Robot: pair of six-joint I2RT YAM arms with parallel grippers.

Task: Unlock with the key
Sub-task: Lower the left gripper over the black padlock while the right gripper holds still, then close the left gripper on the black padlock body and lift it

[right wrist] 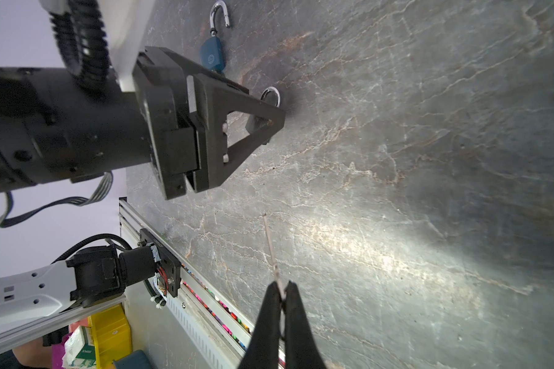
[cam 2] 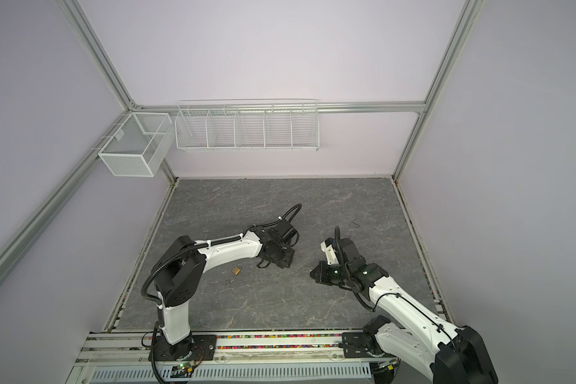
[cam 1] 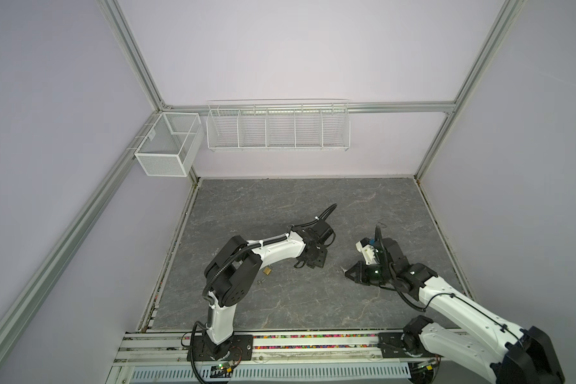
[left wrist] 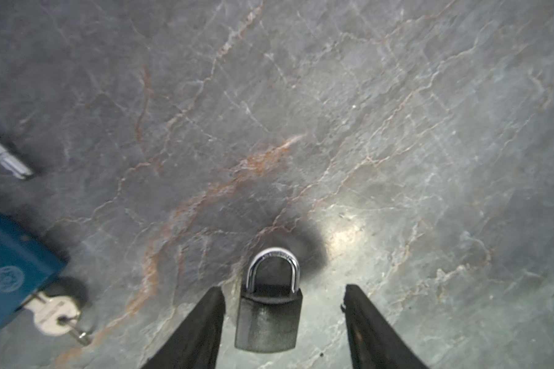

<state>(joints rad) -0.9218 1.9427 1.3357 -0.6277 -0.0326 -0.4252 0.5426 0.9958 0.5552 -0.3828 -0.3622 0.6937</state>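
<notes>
The tabletop [cam 1: 280, 206] is looking dark grey, like stone, with thin pale and rusty lines running over it. Pale purple walls [cam 1: 280, 50] are standing around it, with silver metal bars [cam 1: 140, 66] in the corners. A long wire basket [cam 1: 278, 133] and a box basket [cam 1: 162, 163] are hanging up on the walls.

The left claw [left wrist: 283, 287] is hanging low over the tabletop with its fingers apart. A dark padlock [left wrist: 269, 319] is sitting between them with a gap on each side, so nothing is squeezing it. Its silver hoop [left wrist: 274, 254] is looking shut. In the right wrist view, one finger of this claw is covering part of the dark padlock.

Near it, a blue padlock [left wrist: 10, 265] is lying with a silver key [left wrist: 53, 314] sticking in its bottom. Its open loop [right wrist: 219, 14] is showing in the right wrist view.

The right claw [right wrist: 283, 287] is pinching tight on a thin key [right wrist: 271, 249]. The key is poking out toward the left claw and is not touching it.

In both top views a small gold padlock [cam 1: 266, 271] and a little key [cam 1: 260, 282] are lying by the left arm [cam 1: 280, 247], which is reaching over them.
</notes>
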